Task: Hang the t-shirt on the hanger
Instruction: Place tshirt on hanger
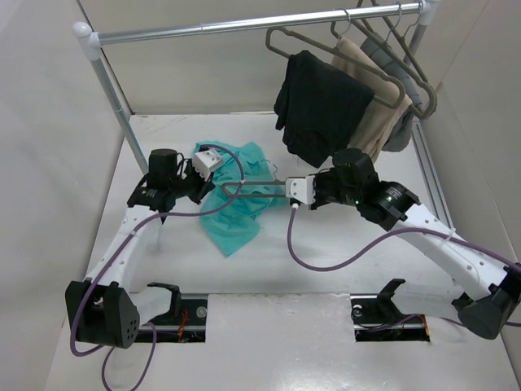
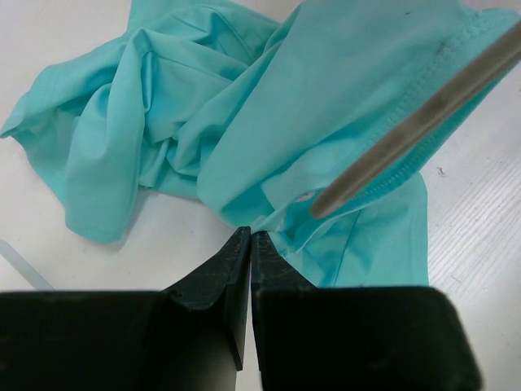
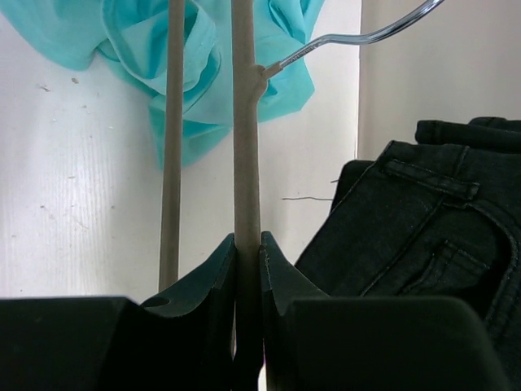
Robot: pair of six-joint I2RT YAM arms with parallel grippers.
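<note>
The teal t-shirt (image 1: pixel 236 220) lies crumpled on the white table, left of centre. It fills the left wrist view (image 2: pixel 203 122) and shows at the top of the right wrist view (image 3: pixel 138 32). My right gripper (image 1: pixel 286 191) is shut on the top bar of the grey-taupe hanger (image 1: pixel 252 189) and holds it level over the shirt. In the right wrist view the bar (image 3: pixel 247 163) runs between the closed fingers, with the wire hook (image 3: pixel 358 37) to the right. My left gripper (image 2: pixel 249 238) is shut, its tips pinching the shirt's edge beside the hanger's blurred end (image 2: pixel 407 130).
A metal clothes rail (image 1: pixel 244 24) spans the back. Hangers on its right end carry a black garment (image 1: pixel 321 106), a tan one (image 1: pixel 378 118) and a grey one (image 1: pixel 399 134). The black garment (image 3: pixel 423 212) hangs close to my right gripper. Walls enclose both sides.
</note>
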